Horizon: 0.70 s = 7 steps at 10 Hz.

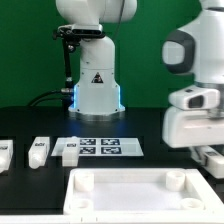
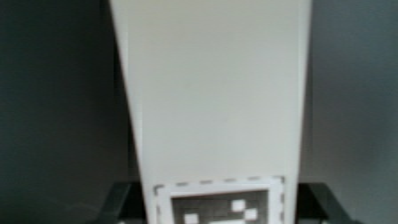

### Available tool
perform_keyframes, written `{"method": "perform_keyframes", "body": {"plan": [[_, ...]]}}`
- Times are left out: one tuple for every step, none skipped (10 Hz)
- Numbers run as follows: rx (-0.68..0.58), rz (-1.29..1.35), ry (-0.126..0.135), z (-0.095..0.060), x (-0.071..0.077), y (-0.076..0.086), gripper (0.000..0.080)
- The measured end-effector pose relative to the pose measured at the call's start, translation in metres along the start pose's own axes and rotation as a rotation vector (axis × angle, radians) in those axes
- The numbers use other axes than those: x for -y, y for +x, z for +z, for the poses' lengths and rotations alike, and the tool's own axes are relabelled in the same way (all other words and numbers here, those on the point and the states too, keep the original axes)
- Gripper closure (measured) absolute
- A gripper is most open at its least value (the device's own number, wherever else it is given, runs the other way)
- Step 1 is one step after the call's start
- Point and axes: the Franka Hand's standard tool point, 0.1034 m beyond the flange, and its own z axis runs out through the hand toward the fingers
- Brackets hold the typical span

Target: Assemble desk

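The gripper [image 2: 221, 203] seems clamped on a white leg [image 2: 214, 100], its jaws flanking the tagged end. It hangs above the tabletop's [image 1: 130, 196] far corner, at the exterior view's right.

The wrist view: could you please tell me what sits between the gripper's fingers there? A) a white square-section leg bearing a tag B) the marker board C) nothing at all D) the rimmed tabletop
A: a long white leg bearing a black-and-white tag fills the view, with the dark fingers of the gripper close on either side of it.
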Motion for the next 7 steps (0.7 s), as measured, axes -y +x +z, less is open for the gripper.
{"method": "perform_keyframes", "body": {"plan": [[0.008, 0.014, -0.004, -0.003, -0.01, -0.008, 0.0518], [0.007, 0.015, -0.003, -0.004, -0.008, -0.008, 0.0518], [0.009, 0.014, -0.003, -0.003, -0.008, -0.009, 0.0518], [0.009, 0.014, -0.003, -0.003, -0.008, -0.009, 0.0518], [0.009, 0.039, -0.001, -0.002, -0.009, -0.012, 0.0518], [0.022, 0.084, 0.001, 0.002, -0.015, -0.025, 0.0518], [0.028, 0.128, 0.002, 0.004, -0.026, -0.045, 0.0518]]}}
